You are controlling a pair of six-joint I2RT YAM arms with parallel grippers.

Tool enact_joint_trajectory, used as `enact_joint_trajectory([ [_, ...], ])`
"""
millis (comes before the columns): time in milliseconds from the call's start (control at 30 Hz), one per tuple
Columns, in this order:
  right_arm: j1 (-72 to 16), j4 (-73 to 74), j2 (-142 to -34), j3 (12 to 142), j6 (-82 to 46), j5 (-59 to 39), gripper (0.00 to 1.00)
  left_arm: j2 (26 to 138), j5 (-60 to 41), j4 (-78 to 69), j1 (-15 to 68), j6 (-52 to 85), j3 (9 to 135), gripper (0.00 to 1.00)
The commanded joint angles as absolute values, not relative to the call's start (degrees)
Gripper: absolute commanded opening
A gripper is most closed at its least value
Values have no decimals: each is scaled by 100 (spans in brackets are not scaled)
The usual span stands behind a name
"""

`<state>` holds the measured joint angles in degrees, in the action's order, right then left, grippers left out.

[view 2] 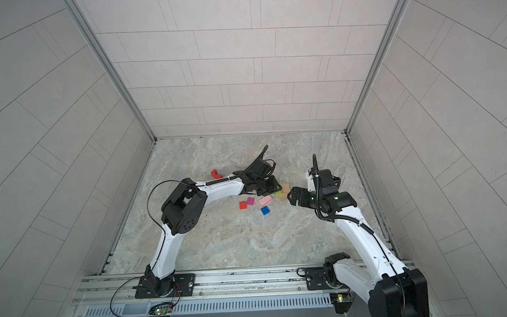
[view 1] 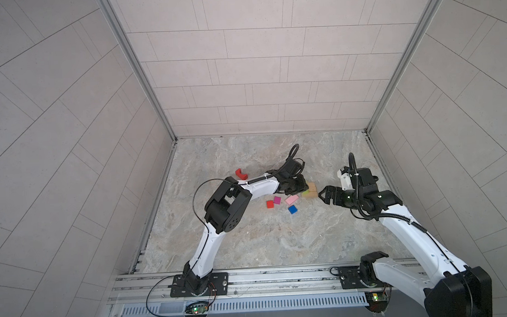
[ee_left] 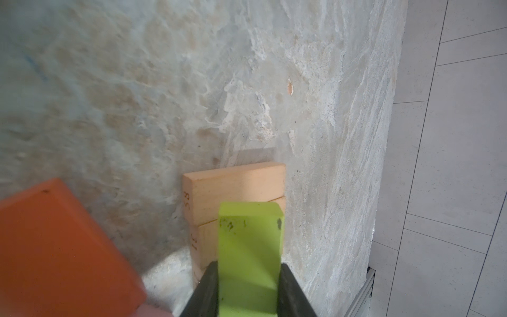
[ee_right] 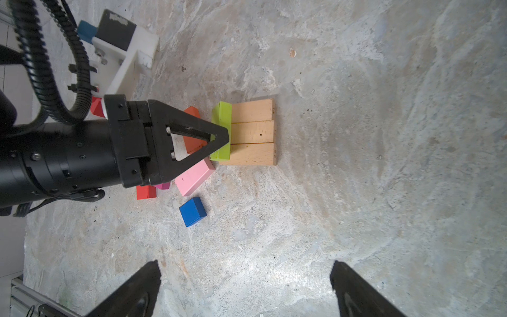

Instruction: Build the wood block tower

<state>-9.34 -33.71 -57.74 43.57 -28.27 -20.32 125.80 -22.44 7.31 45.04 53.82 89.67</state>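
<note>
Photographer: Black jaws fill the foreground of the left wrist view. The left gripper [ee_left: 248, 267] is clenched on the lime oblong [ee_left: 248, 241], pinching its long sides.

Desk: Where does that block sit?

Photographer: Crosswise over the three tan bars [ee_right: 253, 131], near one end of them. The bars lie flat on the marbled tabletop [ee_right: 384, 164], side by side and touching. Whether the lime piece rests on them or hangs just above, I cannot tell.

Desk: Arm pose?

Photographer: In both top views the left arm [view 1: 210, 239] rises from the front rail [view 1: 279, 276], bends at a raised elbow and stretches its forearm rightward to the middle, wrist pitched down. The right arm [view 1: 408, 235] folds back from an elbow near the lens. The right gripper [view 1: 321, 194] points left, just beside the bars, fingers spread wide and empty.

Desk: The loose pieces?

Photographer: The orange oblong [ee_left: 55, 247] lies just beside the bars, blurred. The pink oblong [view 1: 291, 199], magenta cube [view 1: 277, 200], red cube [view 1: 270, 204] and blue cube [view 1: 292, 209] are scattered near, on the left arm's side. The red notched piece [view 1: 241, 173] lies well apart, beyond the left forearm.

Desk: Any lettering?

Photographer: Dark stamped characters on the end faces of two bars, too faint to read. Black scuffs mark the lime block's end.
</note>
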Motion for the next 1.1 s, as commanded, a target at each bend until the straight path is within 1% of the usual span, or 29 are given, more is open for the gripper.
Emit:
enact_joint_trajectory([
  [0,-911,-3470,-5708,4337,-2748,-2039,98,12659,-2174,792,4544,5256,9132,31],
  [567,-879,-3489,-5681,4324,-2722,-2030,98,12740,-2138,774,4536,5243,9159,31],
  [1067,-861,-3489,-5680,4304,-2716,-2048,98,12779,-2153,739,4538,5256,9167,36],
])
